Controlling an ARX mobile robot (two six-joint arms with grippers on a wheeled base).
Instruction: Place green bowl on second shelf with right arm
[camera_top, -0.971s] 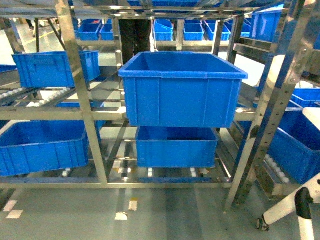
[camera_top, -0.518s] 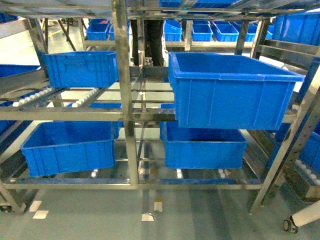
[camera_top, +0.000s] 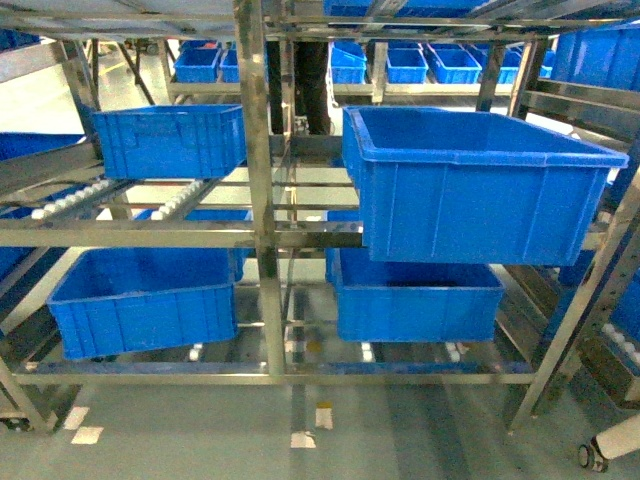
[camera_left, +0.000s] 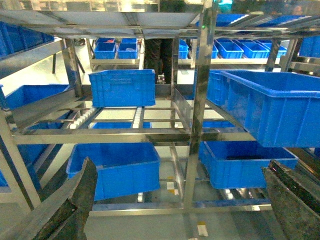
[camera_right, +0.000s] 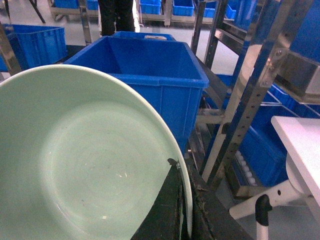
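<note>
Nearest in the right wrist view, the green bowl (camera_right: 85, 155) fills the lower left, tilted with its pale inside facing the camera. The right gripper (camera_right: 186, 210) grips it by the rim at the lower right: 1 dark finger lies inside the rim and 1 outside, with the thin edge pinched between them. Just past the bowl's top edge stands a deep blue crate (camera_right: 145, 75), open and showing nothing inside. To its right a perforated steel post (camera_right: 245, 105) slants up, and a white table corner (camera_right: 300, 145) shows at the right edge.

In the left wrist view the left gripper (camera_left: 182, 205) hangs in the air with its 2 dark fingers (camera_left: 75, 205) far apart at the bottom corners, nothing between them.

Farther off, in the head view, the rack stands on a grey floor (camera_top: 300, 430). Its bottom tier holds 2 blue crates, 1 left (camera_top: 140, 300) and 1 right (camera_top: 420, 300). Above them the second shelf (camera_top: 180, 234) runs as shiny rails with white roller tracks; the large crate (camera_top: 480, 185) sits at its right front edge, overhanging the front rail, and a smaller crate (camera_top: 170, 140) sits toward its back left. The bowl is not visible in the head view. Behind the rack, more blue crates (camera_top: 400, 62) line distant shelves.
</note>
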